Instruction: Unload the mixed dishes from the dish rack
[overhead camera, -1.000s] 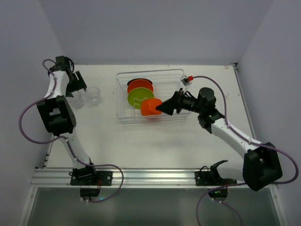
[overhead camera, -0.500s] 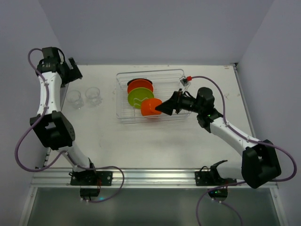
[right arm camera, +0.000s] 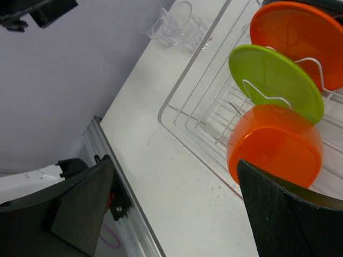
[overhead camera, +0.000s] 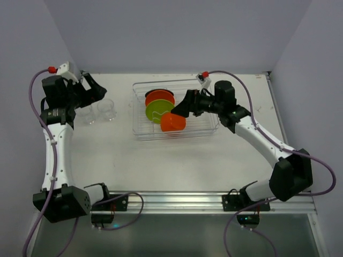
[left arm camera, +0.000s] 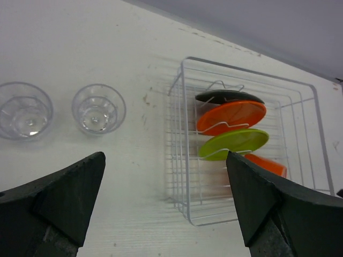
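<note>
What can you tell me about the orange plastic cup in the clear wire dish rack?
The orange plastic cup looks opaque and smooth, with a flat closed base. It lies tipped inside the clear wire dish rack, at its near end, in front of the lime green round plate, base toward the right wrist camera. It rests on the rack's wires; contact with the plate is unclear. Nothing grips it.

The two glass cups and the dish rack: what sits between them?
Nothing. The left wrist view shows only bare table between the nearer glass cup and the dish rack.
</note>
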